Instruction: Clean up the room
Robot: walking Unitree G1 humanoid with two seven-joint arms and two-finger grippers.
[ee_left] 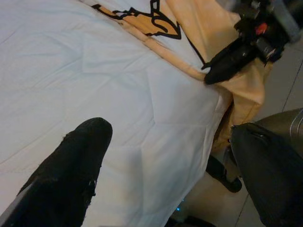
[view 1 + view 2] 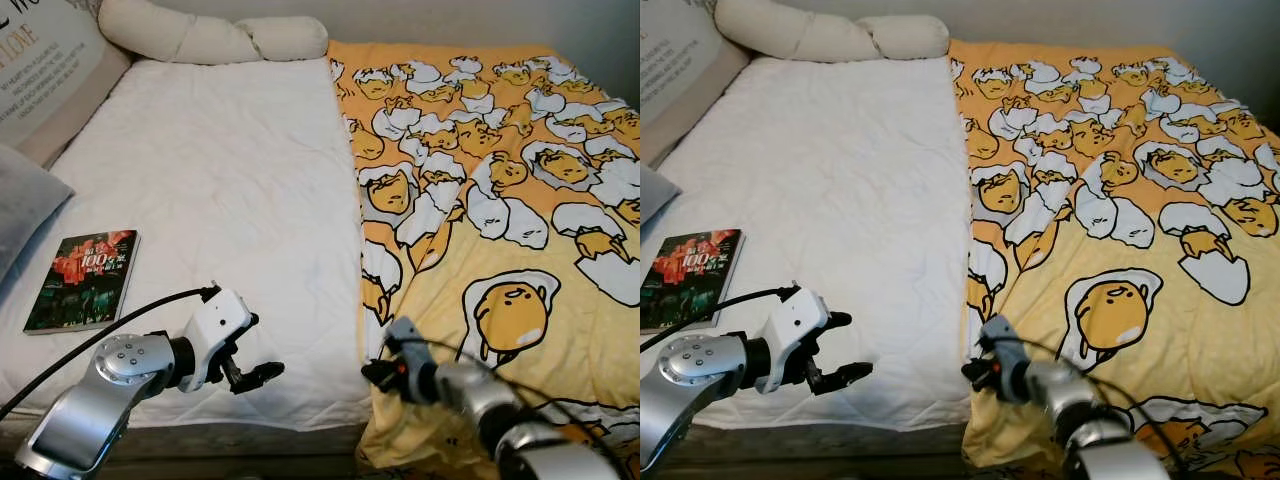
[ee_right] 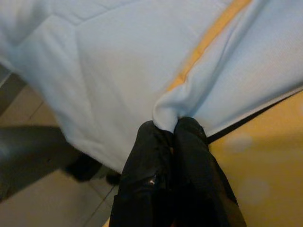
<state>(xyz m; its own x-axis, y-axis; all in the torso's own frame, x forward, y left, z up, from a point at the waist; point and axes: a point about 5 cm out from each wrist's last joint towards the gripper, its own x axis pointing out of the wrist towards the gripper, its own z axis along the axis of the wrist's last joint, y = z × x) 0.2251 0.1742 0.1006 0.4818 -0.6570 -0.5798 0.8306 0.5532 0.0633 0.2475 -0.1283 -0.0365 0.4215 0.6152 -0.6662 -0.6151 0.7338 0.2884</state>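
Altogether, one bed point(image 2: 210, 180) is seen, covered by a white quilted sheet point(image 2: 230, 200) on its left half and by one yellow blanket point(image 2: 480, 200) printed with many cartoon eggs on its right half, the blanket's near corner hanging over the foot of the bed. One book point(image 2: 83, 279) with a dark, red-lettered cover is laid flat on the sheet near the bed's left edge, well apart from both arms. Two cream bolster pillows point(image 2: 215, 38) are placed end to end along the head of the bed, one printed cushion point(image 2: 45, 70) is propped at the far left corner, and one grey pillow point(image 2: 22, 215) is seen at the left edge, just beside the book. Two grippers are counted. The right gripper point(image 2: 378, 372) is held at the blanket's inner edge near the foot of the bed, its fingers point(image 3: 189, 161) pinched together on a fold of that edge, white underside showing. The left gripper point(image 2: 248, 350) is held over the near part of the white sheet, its fingers point(image 1: 71, 165) spread wide with nothing between them. Tiled floor point(image 1: 279, 85) is visible past the foot of the bed.
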